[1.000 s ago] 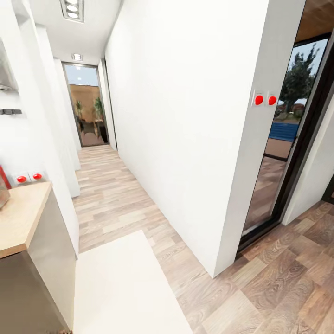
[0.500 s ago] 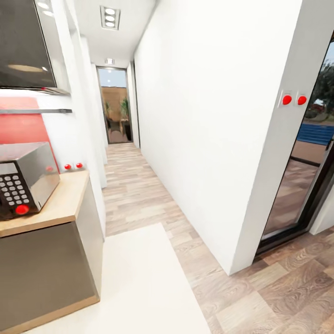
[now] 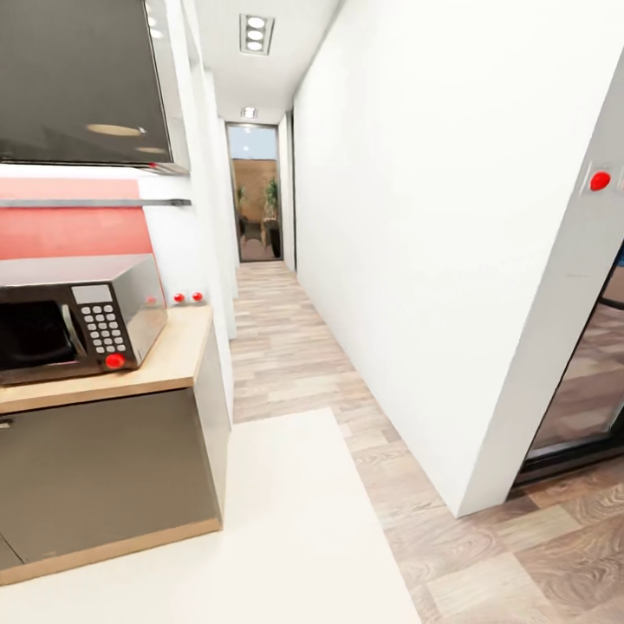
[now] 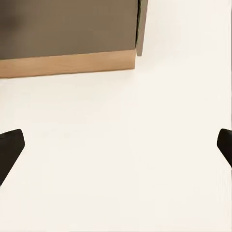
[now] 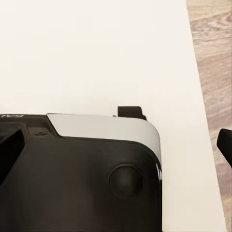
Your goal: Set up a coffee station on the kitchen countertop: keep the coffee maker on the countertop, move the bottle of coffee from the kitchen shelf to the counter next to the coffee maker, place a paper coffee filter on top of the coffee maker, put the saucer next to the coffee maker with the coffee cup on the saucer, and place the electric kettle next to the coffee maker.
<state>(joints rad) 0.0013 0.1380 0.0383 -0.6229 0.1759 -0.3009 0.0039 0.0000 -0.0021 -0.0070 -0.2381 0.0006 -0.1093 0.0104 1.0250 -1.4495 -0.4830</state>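
The head view looks down a long hallway with a wood-look floor [image 3: 286,347] and a white wall [image 3: 407,217] on the right. At the left stands the end of the kitchen countertop [image 3: 178,360], light wood over grey cabinet fronts [image 3: 104,468]. A silver microwave [image 3: 78,316] with a keypad and a red button sits on the counter near its end corner, against a red wall panel [image 3: 69,230]. A thin dark shelf [image 3: 95,203] runs above it, under a dark upper cabinet [image 3: 82,82]. A white rug [image 3: 286,529] lies on the floor beside the cabinet.

The left gripper [image 4: 116,150] hangs over the rug, fingers spread wide, holding nothing. The right gripper [image 5: 116,150] is likewise spread wide and empty, above the robot's dark base [image 5: 77,179]
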